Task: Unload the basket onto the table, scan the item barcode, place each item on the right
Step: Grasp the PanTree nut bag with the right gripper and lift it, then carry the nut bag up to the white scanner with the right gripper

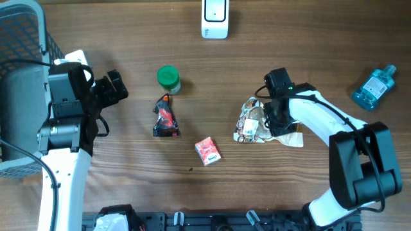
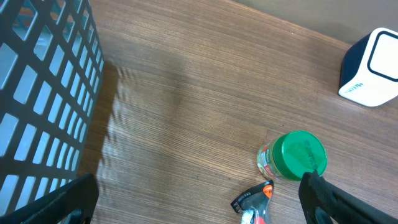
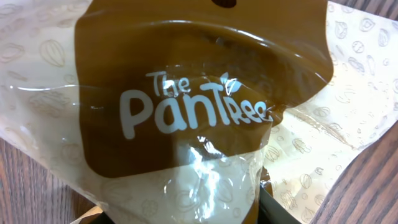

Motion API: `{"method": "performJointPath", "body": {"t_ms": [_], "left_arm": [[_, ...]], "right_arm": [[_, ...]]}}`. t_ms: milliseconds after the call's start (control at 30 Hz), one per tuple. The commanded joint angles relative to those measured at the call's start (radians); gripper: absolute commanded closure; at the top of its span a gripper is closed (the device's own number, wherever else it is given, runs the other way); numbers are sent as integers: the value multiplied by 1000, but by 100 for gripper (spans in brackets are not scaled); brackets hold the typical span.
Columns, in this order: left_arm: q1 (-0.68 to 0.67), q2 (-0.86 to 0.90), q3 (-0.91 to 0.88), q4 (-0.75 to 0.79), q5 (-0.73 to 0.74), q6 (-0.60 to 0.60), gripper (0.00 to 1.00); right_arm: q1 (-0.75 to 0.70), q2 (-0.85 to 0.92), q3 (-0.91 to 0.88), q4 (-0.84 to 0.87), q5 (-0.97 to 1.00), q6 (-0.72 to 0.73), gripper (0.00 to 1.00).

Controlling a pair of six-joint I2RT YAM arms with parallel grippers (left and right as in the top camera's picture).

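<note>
The item is a crinkled clear-and-brown snack pouch printed "The Pantree", lying right of centre on the wooden table. My right gripper is down on it. In the right wrist view the pouch fills the frame and its lower edge is bunched between the jaws, with one dark finger showing at the bottom. No barcode shows on it. The white barcode scanner stands at the far edge. My left gripper hangs open and empty at the left, its fingers spread wide above bare wood.
A green-lidded jar, a black-and-red sachet and a small red box lie mid-table. At the far right lies a blue bottle. A mesh basket stands at the left edge.
</note>
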Motion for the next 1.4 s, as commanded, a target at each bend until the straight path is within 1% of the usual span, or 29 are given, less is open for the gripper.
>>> {"method": "performJointPath", "body": {"t_ms": [0, 200, 467, 667, 767, 833, 900, 1033, 1133, 1233, 1300, 1367], "left_arm": [[-4, 3, 6, 0, 9, -9, 0], [-4, 3, 6, 0, 9, -9, 0], [-4, 3, 6, 0, 9, -8, 0], [-4, 3, 6, 0, 9, -9, 0], [-4, 3, 6, 0, 9, -9, 0], [-4, 3, 6, 0, 9, -9, 0], [-4, 3, 6, 0, 9, -9, 0], [-4, 3, 6, 0, 9, -9, 0], [-4, 3, 6, 0, 9, -9, 0], [-4, 3, 6, 0, 9, -9, 0], [-4, 3, 6, 0, 9, -9, 0], [-4, 3, 6, 0, 9, -9, 0]], "right_arm": [[6, -46, -24, -18, -39, -21, 68], [6, -135, -24, -43, -28, -21, 68], [6, -365, -24, -104, -31, -21, 69], [6, -608, -23, -167, -44, -14, 70], [6, -713, -23, -208, -55, 19, 70], [6, -739, -23, -210, -82, 42, 70], [6, -733, -19, -195, -96, 47, 72], [6, -652, 36, -169, -133, 31, 75], [6, -547, 134, -165, -142, 5, 75], [6, -467, 244, -222, -151, 6, 76], [6, -409, 354, -296, -150, 9, 79], [6, -387, 412, -334, -151, 12, 80]]}}
